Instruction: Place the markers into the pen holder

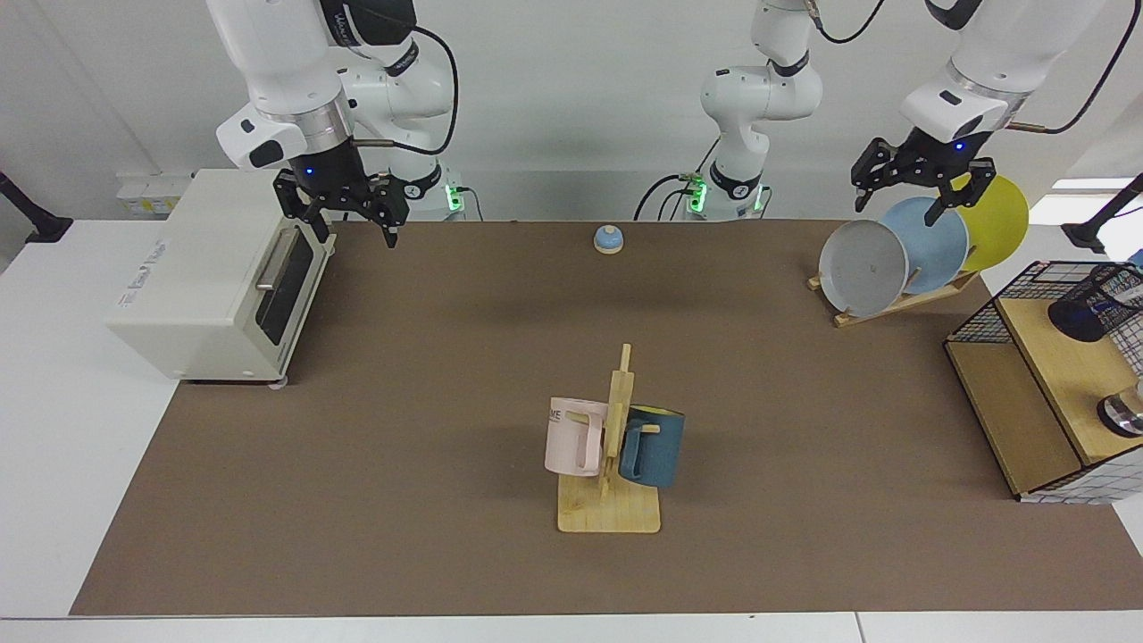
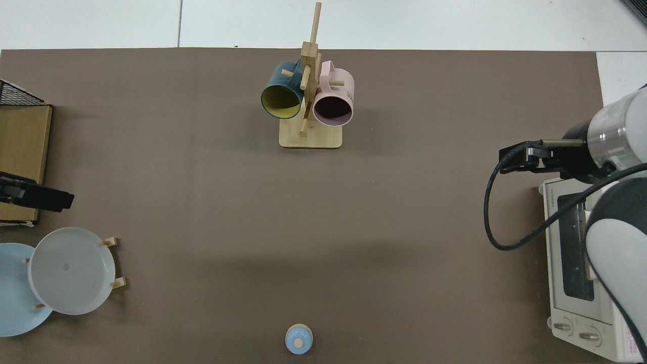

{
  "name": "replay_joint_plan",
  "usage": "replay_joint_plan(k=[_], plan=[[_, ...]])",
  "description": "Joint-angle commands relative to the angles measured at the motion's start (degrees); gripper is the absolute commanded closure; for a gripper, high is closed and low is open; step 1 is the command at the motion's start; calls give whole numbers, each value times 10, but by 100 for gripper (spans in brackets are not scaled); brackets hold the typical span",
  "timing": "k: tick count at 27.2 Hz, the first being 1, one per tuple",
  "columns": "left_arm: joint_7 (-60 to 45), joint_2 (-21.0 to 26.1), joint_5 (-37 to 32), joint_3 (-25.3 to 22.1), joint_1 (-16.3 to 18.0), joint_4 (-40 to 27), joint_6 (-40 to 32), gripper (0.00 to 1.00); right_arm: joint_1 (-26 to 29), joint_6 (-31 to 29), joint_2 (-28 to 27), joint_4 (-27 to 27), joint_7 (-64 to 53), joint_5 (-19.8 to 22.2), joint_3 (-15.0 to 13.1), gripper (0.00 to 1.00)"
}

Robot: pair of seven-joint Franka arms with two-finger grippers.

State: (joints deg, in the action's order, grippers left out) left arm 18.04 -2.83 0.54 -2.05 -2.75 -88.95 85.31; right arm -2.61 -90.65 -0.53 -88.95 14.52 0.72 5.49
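left tool (image 1: 899, 189): spread, empty, above the plates (image 1: 924, 243)
right tool (image 1: 346, 212): waits spread by the toaster (image 1: 210, 272)
progress: marker seems already inside pen holder (image 1: 1091, 310); cannot confirm

Bright and even all over, lit softly from overhead, no hard-edged shadows anywhere. Just a wide, faint dark band across the brown mat (image 1: 402, 446) toward 12 o'clock in the facing view, showing up down toward 6 o'clock from the top. Small soft smudge of shade hugging the mug rack (image 1: 616, 429) base, thin dark line under the toaster oven (image 1: 196, 277) at 9 o'clock. Blown-out white strip at 3 o'clock in the facing view, pretty glary. White table (image 2: 404, 23) nearly washed out at 12 o'clock from above. Tiny green glow at the arm bases (image 1: 705, 192).
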Motion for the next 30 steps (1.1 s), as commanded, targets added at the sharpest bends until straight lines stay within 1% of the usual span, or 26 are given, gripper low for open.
replay_joint_plan(k=[1,8,13,23,30], plan=[[-7,-1,8,4,-3,-9,37,0,6,-11,3,-3,-12,-2,3,0],[-11,17,9,9,-2,5,14,1,6,-11,3,-3,-12,-2,4,0],[-12,43,9,16,-1,47,-10,1,6,-11,3,-3,-12,-2,3,0],[-36,56,8,18,3,62,-16,2,6,-11,3,-3,-12,-2,3,0],[-37,52,7,21,5,62,-16,1,6,-11,3,-3,-12,-2,3,0]])
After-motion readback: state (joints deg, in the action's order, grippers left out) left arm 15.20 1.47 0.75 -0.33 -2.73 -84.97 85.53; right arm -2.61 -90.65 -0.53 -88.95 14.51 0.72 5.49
